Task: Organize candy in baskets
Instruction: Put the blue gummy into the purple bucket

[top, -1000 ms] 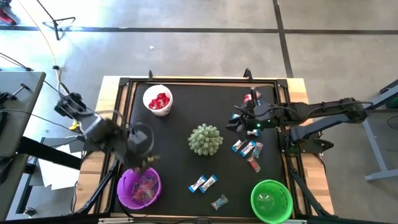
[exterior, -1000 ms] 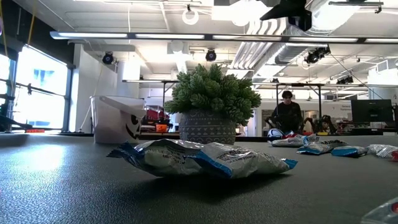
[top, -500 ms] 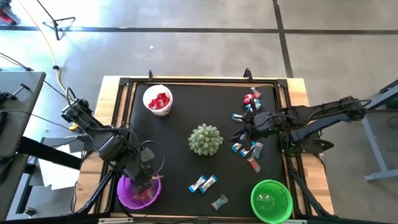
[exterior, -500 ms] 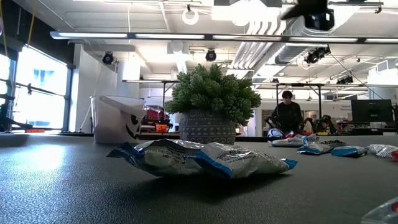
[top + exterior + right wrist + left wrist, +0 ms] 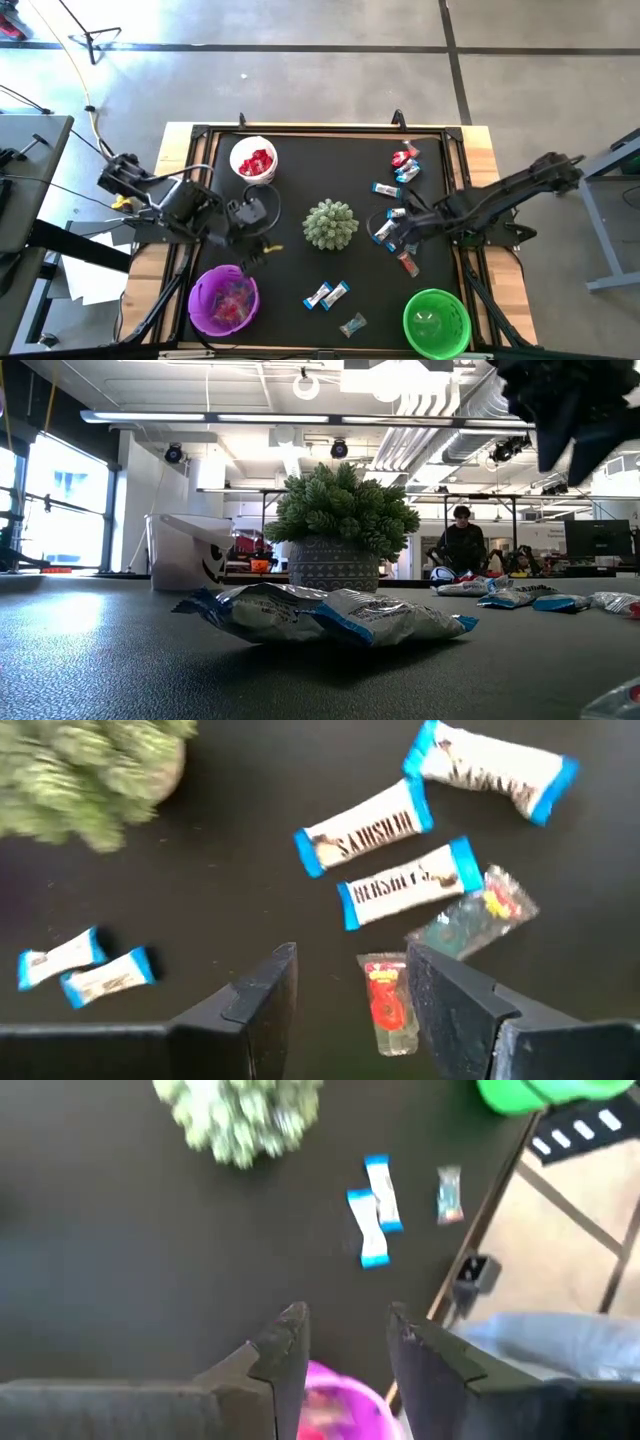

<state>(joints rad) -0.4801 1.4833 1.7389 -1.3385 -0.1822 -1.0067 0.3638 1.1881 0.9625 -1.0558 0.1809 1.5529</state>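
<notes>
Nearest the low camera, two blue-and-silver candy bars [image 5: 325, 615] lie side by side on the black counter [image 5: 290, 255], and they hide the strip of surface behind them. From above, the same pair sits toward the front edge, with a clear-wrapped candy [image 5: 352, 324] just in front of it. The purple basket [image 5: 222, 300] stands at the front left with pinkish sweets inside, and the green basket [image 5: 436, 322] stands at the front right.

The left gripper [image 5: 262, 243] hangs above the counter just behind the purple basket; its fingers [image 5: 283, 1342] are apart with nothing between them, and the basket's rim shows pink between them in the left wrist view. The right gripper [image 5: 392, 232] hovers low over a cluster of candy on the right side, fingers spread and empty. Directly ahead of it lie a red candy in a clear wrapper [image 5: 388, 1004], a crinkled clear candy [image 5: 470, 918] and two blue-and-silver bars [image 5: 408, 883], all lying close together.

Midway across stands the spiky pale-green ball [image 5: 330, 223], between the two arms; in the low view it blocks the middle of the room behind. Farther back, another blue-and-silver bar [image 5: 385, 189] lies alone, and beyond it a red candy [image 5: 404, 157] touches a blue one near the back right corner. The white basket [image 5: 254, 160] holds red candy at the back left. Beyond the counter a person [image 5: 462, 542] is visible in the room.
</notes>
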